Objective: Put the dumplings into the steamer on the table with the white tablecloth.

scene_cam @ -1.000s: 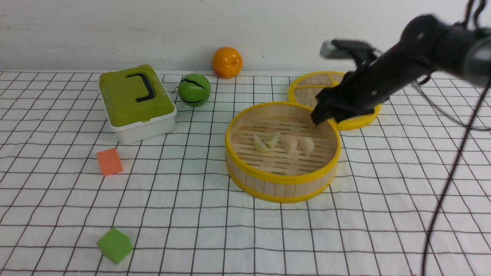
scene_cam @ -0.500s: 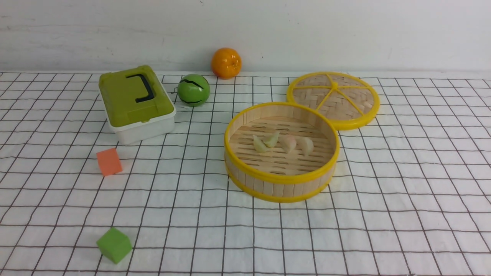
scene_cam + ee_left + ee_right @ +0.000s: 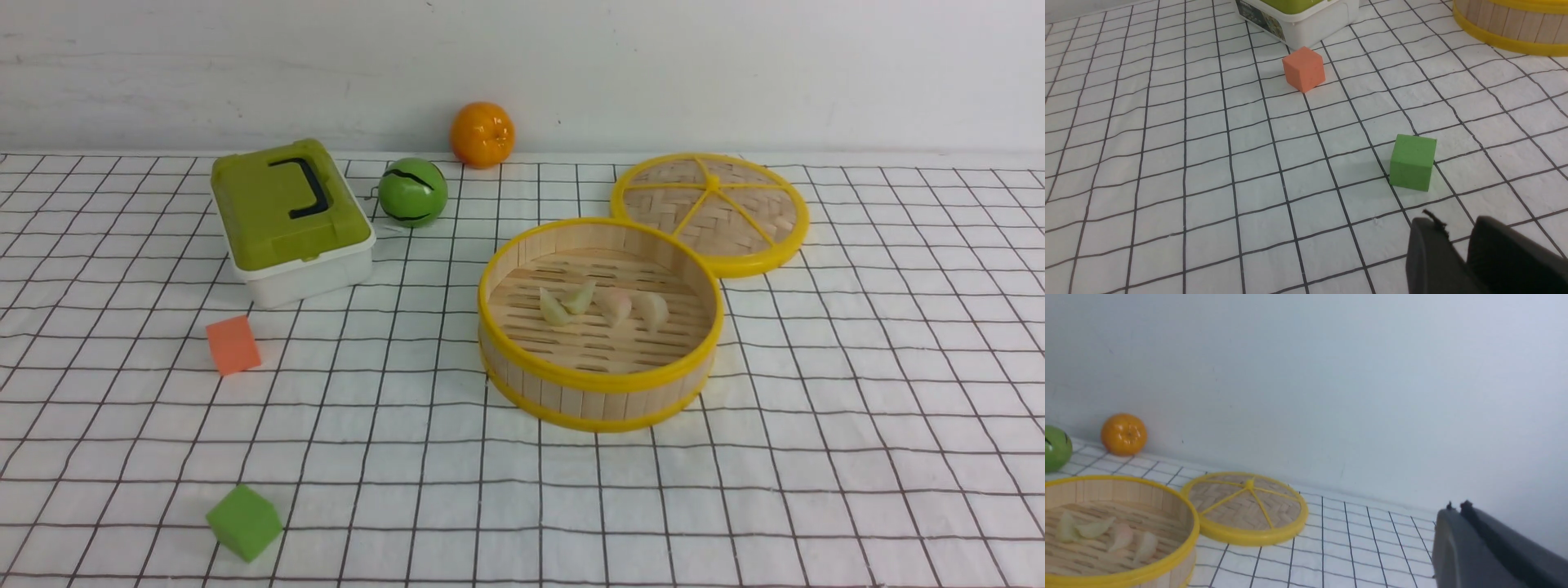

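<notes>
The steamer [image 3: 600, 380] stands on the white grid tablecloth [image 3: 857, 392] right of centre. Its slatted floor holds four dumplings: two pale green [image 3: 557, 309] and two pinkish-white [image 3: 653, 310], side by side. They also show in the right wrist view [image 3: 1106, 535], inside the steamer's rim [image 3: 1188, 522]. Neither arm shows in the front view. My left gripper [image 3: 1453, 226] hangs over bare cloth near the green cube [image 3: 1412, 161], its fingers slightly apart and empty. My right gripper [image 3: 1455, 506] is shut and empty, off to the steamer's right.
The flat woven lid [image 3: 710, 208] lies behind the steamer. A green-lidded white box [image 3: 290, 220], a green ball [image 3: 412, 192] and an orange [image 3: 482, 133] stand at the back. An orange cube [image 3: 233, 345] and the green cube [image 3: 243, 523] lie at the left.
A second ago my right arm hung over the steamer's far rim. It has drawn back out of the front view. The dumplings have not moved.
</notes>
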